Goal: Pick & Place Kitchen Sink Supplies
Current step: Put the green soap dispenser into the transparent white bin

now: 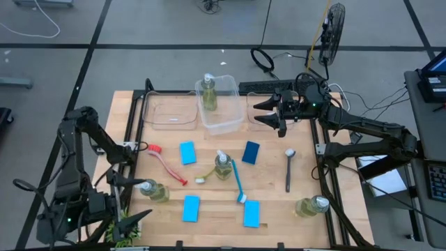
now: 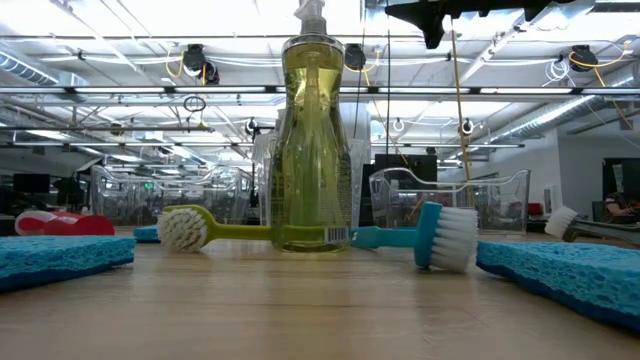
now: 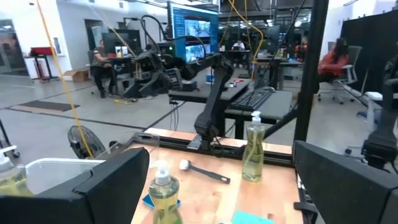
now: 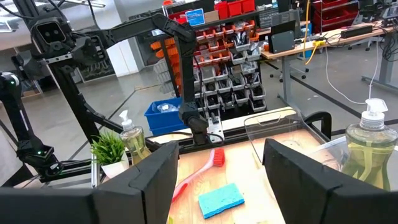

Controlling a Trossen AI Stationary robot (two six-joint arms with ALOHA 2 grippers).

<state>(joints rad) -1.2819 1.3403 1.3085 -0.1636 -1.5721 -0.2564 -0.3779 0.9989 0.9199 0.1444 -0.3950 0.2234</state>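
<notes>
Several clear pump bottles stand about: one in the middle bin (image 1: 209,94), one at mid-table (image 1: 223,166), one near left (image 1: 155,189), one near right (image 1: 311,206). Blue sponges (image 1: 187,153) (image 1: 191,208) (image 1: 251,213) and a darker one (image 1: 251,151) lie flat. Red (image 1: 166,164), yellow-green (image 1: 207,174), blue (image 1: 238,185) and dark grey (image 1: 288,169) brushes lie on the wood. My left gripper (image 1: 132,224) hovers open at the near left corner, level. My right gripper (image 1: 268,111) hangs open above the far right bin (image 1: 259,124), nothing between its fingers (image 4: 155,180).
Three clear bins line the far edge; the left one (image 1: 171,111) holds nothing I can see. A small green plant (image 1: 125,238) stands by my left gripper at the near left corner. Black frame rails run along both table sides.
</notes>
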